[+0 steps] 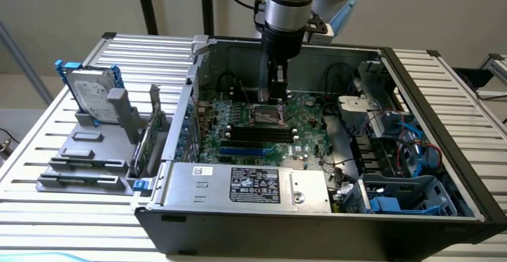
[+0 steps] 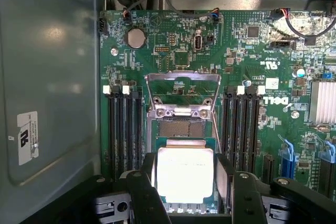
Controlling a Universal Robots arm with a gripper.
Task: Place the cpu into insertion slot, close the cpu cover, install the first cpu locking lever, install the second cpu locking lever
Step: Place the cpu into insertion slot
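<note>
Silvery cpu (image 2: 185, 176) above insertion slot (image 2: 181, 128)

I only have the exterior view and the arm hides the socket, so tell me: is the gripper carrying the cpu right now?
Observer: Yes. In the wrist view the gripper is shut on the cpu, gripping it by two opposite edges.
Operator: Is the cpu cover out of the way?
Observer: Yes, the cpu cover is swung open, off the insertion slot.
Operator: Is the chip seated?
Observer: I cannot tell its height. Part of the insertion slot's dark centre shows uncovered past the cpu's edge.
</note>
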